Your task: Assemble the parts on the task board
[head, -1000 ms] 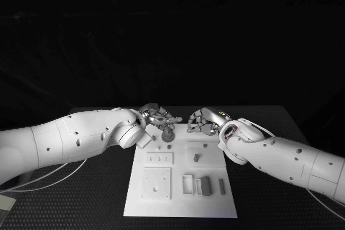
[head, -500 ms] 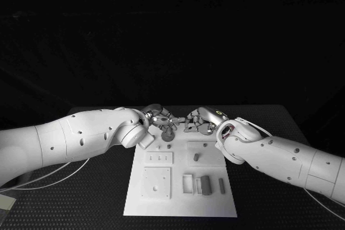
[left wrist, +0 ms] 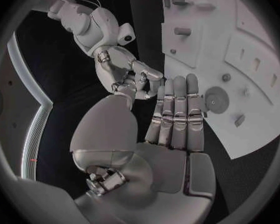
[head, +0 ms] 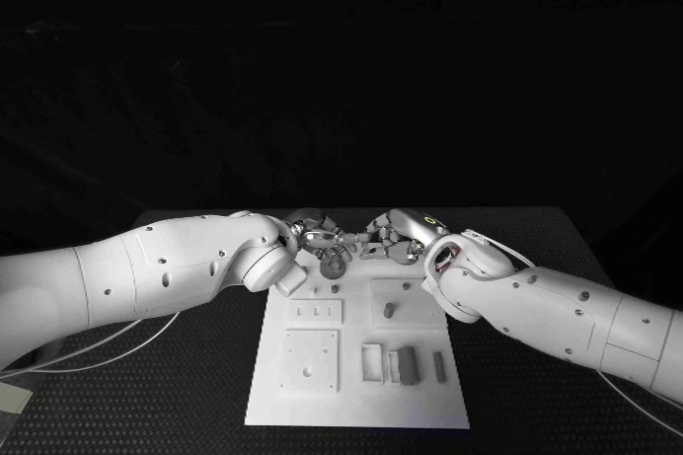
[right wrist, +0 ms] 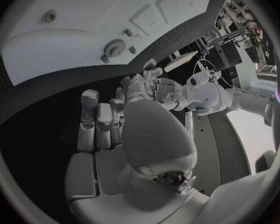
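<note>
The white task board lies lengthwise on the black table. A grey gear sits at its far end, also seen as the gear and gear in the wrist views. My left hand and right hand meet fingertip to fingertip just above that far end. The left hand has straight fingers laid side by side and a bare palm. The right hand has its fingers curled toward the left thumb; I cannot make out anything between them. The right hand faces the left hand.
Nearer me on the board stand grey blocks, a short peg, a slotted panel and a square plate with a hole. Black table borders the board on both sides. Cables trail at the left.
The right hand has moved left and the left hand slightly right, closing the gap until their fingers meet over the board's far end. The gear has stayed put.
</note>
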### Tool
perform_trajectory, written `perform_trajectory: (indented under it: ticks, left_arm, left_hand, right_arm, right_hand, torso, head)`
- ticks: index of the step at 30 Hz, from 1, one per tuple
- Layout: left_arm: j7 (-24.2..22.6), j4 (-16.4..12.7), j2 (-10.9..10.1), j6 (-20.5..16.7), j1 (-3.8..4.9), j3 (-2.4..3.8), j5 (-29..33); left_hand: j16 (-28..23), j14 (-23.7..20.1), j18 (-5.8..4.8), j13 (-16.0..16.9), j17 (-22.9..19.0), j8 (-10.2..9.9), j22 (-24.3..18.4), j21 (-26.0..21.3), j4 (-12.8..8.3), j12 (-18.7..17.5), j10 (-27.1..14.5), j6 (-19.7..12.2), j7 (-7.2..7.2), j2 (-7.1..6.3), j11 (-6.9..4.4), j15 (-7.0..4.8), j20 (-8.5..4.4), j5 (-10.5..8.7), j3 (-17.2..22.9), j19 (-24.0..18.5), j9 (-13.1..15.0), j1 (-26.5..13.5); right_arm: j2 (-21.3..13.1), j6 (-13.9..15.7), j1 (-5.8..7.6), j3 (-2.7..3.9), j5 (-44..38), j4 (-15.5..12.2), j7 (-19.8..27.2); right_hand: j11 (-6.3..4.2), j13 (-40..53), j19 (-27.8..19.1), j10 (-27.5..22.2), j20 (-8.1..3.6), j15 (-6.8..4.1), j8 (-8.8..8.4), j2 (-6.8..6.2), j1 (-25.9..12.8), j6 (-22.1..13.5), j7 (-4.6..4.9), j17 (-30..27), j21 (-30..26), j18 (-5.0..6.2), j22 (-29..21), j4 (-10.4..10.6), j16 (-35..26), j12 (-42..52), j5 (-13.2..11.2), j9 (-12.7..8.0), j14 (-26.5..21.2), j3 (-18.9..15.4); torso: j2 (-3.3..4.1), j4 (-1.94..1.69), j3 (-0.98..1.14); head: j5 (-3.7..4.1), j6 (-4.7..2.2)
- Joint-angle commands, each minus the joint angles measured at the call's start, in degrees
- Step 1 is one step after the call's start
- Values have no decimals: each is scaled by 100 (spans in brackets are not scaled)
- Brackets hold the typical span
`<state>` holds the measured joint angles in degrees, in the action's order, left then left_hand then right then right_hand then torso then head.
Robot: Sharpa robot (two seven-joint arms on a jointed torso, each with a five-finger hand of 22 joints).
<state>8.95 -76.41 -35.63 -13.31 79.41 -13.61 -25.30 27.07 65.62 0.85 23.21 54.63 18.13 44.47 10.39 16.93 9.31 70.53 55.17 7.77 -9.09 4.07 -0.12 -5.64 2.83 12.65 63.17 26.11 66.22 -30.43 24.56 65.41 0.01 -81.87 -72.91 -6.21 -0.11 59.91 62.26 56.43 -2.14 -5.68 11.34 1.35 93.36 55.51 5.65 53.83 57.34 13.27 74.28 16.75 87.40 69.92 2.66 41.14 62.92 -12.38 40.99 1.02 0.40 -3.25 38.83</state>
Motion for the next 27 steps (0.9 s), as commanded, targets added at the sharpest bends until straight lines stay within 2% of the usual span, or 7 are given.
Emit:
perform_trajectory:
  ticks: [1,15,27]
  left_arm:
    - [54,-1,31,93,1,3,-37]
    - [76,23,80,70,0,4,-14]
    - [95,12,92,81,0,4,-11]
  left_hand:
    - [29,19,13,9,7,24,8,14,-10,35,-1,33,-10,15,-19,-10,-11,-4,35,14,6,-63]
    - [33,9,10,26,4,20,19,9,-14,27,-11,29,-10,25,-18,-11,-15,-4,59,6,6,-81]
    - [70,-5,0,105,3,27,81,9,-40,20,-11,36,-15,137,-22,-15,-22,-4,26,-10,22,178]
  right_arm:
    - [17,-15,2,6,-76,-26,-3]
    - [33,-40,2,8,-76,-100,-17]
    - [57,-64,2,8,-77,-124,-28]
  right_hand:
    - [1,-8,-8,41,-35,-50,-17,-16,-51,108,60,-9,16,173,-6,4,19,-29,0,5,1,44]
    - [-1,-13,-5,45,-37,-52,-19,-21,-57,111,59,-13,14,173,-9,5,19,-30,0,7,4,53]
    - [-2,-15,-2,48,-39,-53,-20,-25,-61,112,58,-15,13,173,-12,5,18,-31,0,8,6,59]
  torso:
    - [3,-4,-2]
    - [3,5,3]
    - [3,4,5]
  head:
    - [-2,3]
    - [-10,4]
    - [-7,12]
